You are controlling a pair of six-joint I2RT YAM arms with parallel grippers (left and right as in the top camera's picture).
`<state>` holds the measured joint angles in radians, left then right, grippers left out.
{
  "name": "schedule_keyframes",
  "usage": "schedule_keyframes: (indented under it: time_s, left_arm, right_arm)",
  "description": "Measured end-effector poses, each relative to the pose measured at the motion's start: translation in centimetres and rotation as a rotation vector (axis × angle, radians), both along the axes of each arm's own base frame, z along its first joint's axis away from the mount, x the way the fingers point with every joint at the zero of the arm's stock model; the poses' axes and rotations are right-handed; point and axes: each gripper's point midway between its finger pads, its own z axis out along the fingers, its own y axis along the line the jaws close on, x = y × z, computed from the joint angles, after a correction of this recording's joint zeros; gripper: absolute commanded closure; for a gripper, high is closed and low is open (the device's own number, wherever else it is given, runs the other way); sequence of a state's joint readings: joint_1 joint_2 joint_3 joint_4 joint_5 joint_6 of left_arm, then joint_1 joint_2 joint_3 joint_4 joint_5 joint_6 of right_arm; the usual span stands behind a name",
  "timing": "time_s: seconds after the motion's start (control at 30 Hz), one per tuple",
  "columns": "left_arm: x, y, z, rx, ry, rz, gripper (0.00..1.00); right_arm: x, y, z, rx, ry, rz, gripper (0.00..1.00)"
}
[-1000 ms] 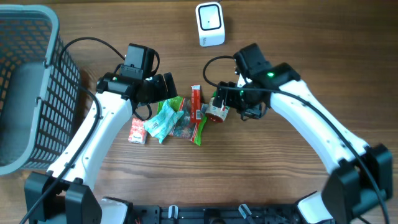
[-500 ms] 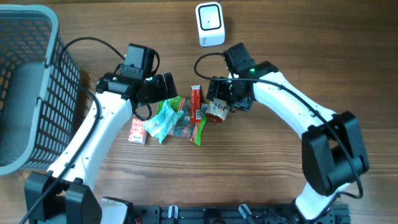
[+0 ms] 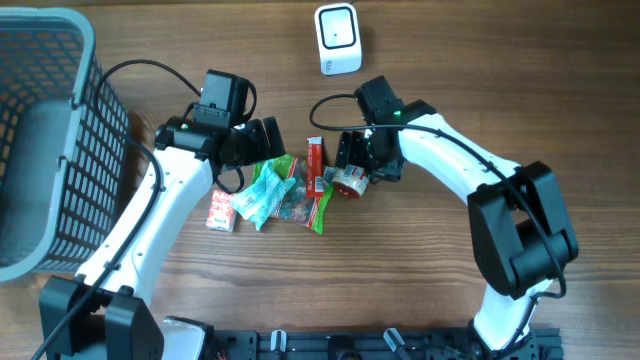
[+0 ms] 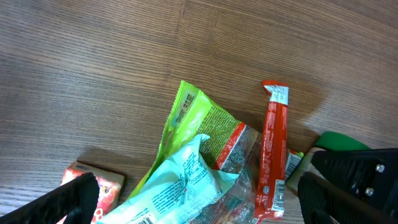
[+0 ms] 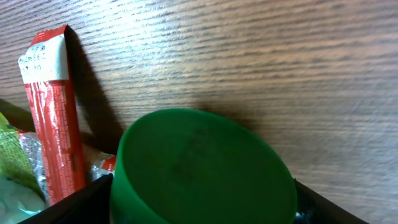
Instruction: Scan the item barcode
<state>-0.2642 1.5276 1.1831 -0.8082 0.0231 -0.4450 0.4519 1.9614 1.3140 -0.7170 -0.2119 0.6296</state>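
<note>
**Wooden table, one tub between the right fingers**

On the table are one grey basket, one white scanner, three packets, green, pale blue and a red stick, one small red carton and one tub. The tub is round, with a green lid and a red label, and it sits at the right edge of the heap. The right gripper has a finger on each side of it, but I cannot tell if they press it. The left gripper hangs spread wide and holds nothing.

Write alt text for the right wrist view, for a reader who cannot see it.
A round green lid fills the lower centre, flanked at the bottom corners by the dark fingers of the right gripper. To its left a red stick packet lies on the wooden table.
</note>
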Motion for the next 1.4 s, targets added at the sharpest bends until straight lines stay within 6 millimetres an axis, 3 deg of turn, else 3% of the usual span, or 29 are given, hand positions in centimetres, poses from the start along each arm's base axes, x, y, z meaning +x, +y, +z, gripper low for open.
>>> schedule_keyframes:
  time_s: [0.3,0.47,0.6,0.67,0.8,0.9,1.13,1.4]
  left_arm:
    - [0.0,0.0,0.0,0.000,0.000,0.000,0.00]
    - [0.0,0.0,0.0,0.000,0.000,0.000,0.00]
    - [0.0,0.0,0.0,0.000,0.000,0.000,0.00]
    - [0.0,0.0,0.0,0.000,0.000,0.000,0.00]
    - [0.0,0.0,0.0,0.000,0.000,0.000,0.00]
    - [0.0,0.0,0.0,0.000,0.000,0.000,0.00]
    - [0.0,0.0,0.0,0.000,0.000,0.000,0.00]
    - [0.0,0.0,0.0,0.000,0.000,0.000,0.00]
  right_arm:
    - [1.3,-3.7,2.8,0.001,-0.045,-0.040,0.22]
    - [0.3,-4.0,2.8,-0.012,-0.005,-0.042,0.00]
    - [-0.9,-3.3,2.8,0.026,0.066,-0.109,0.00]
    - [-1.3,-2.0,3.0,0.051,0.087,-0.142,0.00]
    - [-0.8,0.4,3.4,0.096,0.050,-0.149,0.00]
    - [-1.2,1.1,3.3,0.089,0.061,-0.188,0.00]
    - [-0.7,0.4,3.0,0.017,0.021,-0.246,0.00]
    - [-0.3,-0.9,2.7,-0.088,-0.079,0.007,0.00]
